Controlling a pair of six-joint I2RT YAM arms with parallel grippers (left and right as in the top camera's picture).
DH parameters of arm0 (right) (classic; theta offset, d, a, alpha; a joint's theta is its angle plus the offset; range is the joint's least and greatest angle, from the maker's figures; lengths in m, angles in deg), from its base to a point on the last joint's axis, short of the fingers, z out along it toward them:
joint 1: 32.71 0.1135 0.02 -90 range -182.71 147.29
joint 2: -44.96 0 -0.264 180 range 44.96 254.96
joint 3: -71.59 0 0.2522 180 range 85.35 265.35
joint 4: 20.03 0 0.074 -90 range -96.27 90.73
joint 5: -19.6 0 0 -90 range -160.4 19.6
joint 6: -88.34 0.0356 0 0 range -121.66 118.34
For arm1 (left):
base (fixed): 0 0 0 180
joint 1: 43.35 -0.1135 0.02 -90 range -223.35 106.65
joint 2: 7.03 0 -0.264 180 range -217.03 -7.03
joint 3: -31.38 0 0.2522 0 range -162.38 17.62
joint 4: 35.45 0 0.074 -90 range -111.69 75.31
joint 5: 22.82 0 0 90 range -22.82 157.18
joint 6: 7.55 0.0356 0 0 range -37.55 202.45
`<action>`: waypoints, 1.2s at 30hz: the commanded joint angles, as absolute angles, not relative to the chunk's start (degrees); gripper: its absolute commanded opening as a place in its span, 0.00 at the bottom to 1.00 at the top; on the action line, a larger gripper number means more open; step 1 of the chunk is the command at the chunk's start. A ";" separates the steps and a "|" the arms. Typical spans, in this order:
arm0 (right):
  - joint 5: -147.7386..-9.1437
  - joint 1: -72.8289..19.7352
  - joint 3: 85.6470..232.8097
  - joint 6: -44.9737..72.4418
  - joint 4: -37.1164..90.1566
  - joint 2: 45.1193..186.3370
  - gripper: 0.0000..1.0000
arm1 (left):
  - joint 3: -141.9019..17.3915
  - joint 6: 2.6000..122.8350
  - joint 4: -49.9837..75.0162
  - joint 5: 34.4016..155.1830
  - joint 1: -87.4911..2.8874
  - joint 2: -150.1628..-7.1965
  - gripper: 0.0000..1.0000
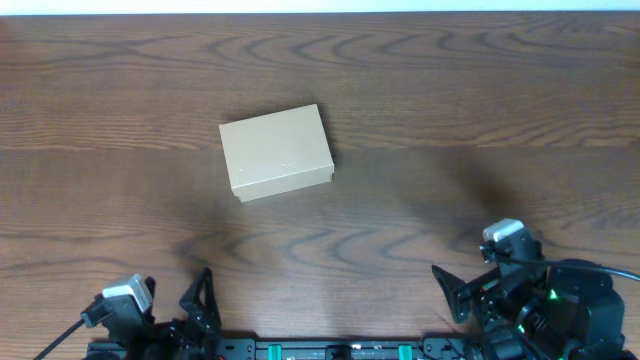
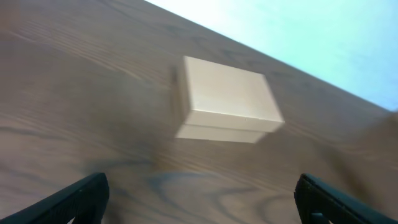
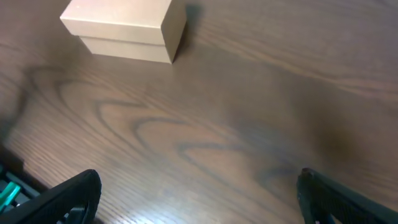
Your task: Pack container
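The container (image 1: 276, 152) is a small tan cardboard box with its lid shut, lying on the wooden table a little left of centre. It also shows in the left wrist view (image 2: 227, 99) and in the right wrist view (image 3: 124, 28). My left gripper (image 2: 199, 199) is open and empty, high above the front left edge of the table, well short of the box. My right gripper (image 3: 199, 193) is open and empty at the front right, far from the box. No small items show.
The dark wooden table (image 1: 450, 120) runs to a pale far edge at the top. The arm bases and a black rail with green parts (image 1: 340, 350) sit along the front edge.
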State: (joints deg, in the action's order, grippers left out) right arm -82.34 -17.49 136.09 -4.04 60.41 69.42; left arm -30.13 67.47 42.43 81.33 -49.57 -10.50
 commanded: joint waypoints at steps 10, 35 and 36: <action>-82.23 -18.27 135.66 -4.49 60.85 69.23 0.99 | -13.69 80.15 28.77 69.70 -49.74 -10.37 0.95; -82.23 -18.27 135.66 -4.49 60.85 69.23 0.99 | 8.41 89.74 18.80 70.16 -49.68 -7.22 0.96; -82.23 -18.27 135.66 -4.52 60.85 69.23 0.99 | 8.41 89.79 18.65 70.14 -49.68 -7.22 0.95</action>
State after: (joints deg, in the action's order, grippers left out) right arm -82.36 -17.49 135.90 -4.04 60.74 69.42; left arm 7.69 88.76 18.84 70.16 -49.57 -7.79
